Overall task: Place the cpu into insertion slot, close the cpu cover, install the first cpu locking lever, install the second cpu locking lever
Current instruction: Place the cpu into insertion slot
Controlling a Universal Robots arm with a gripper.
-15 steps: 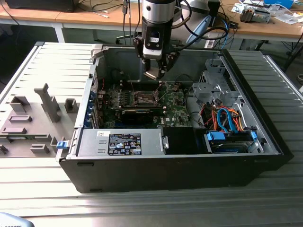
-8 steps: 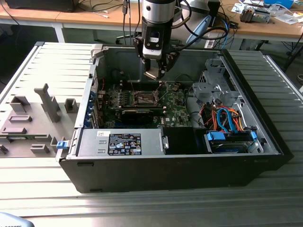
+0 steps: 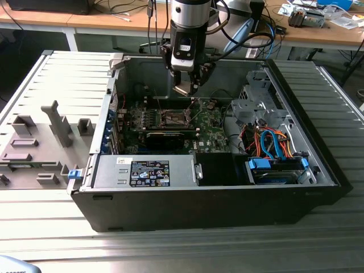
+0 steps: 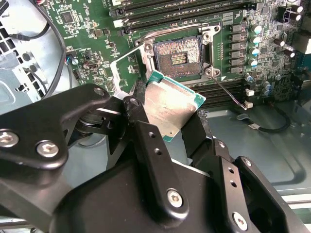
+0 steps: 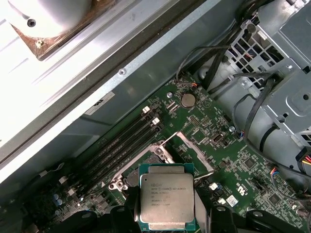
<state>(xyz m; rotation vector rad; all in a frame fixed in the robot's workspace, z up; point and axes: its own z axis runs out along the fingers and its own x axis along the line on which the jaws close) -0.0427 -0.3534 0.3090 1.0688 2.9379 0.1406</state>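
The step in hand is judged to be the first one, placing the cpu. The cpu (image 4: 172,109) is gripped by its edges between the narrowly set fingers (image 4: 146,141) of the gripper (image 4: 165,124). Its pale silver face is seen in both wrist views, and it is visibly tilted in the second wrist view. It is carried above the green circuit board (image 4: 87,29), just beside the insertion slot (image 4: 179,57) and not touching it. The insertion slot lies bare with its dark centre exposed. The cpu cover (image 4: 115,73) is swung up at one side of it, and a thin locking lever (image 4: 231,94) stands released along another side. In the exterior view the gripper (image 3: 190,85) hangs inside the open computer case (image 3: 199,205), above the insertion slot (image 3: 172,118) near the middle of the circuit board.

Seating is judged to call for the cpu to be levelled, squared to the metal rim and lowered straight. Open room is left directly above the insertion slot. It is bounded by the raised cpu cover, the memory slots (image 4: 160,12) just beside the rim, the long black card (image 3: 165,138) and the back wall (image 3: 148,71) of the computer case.
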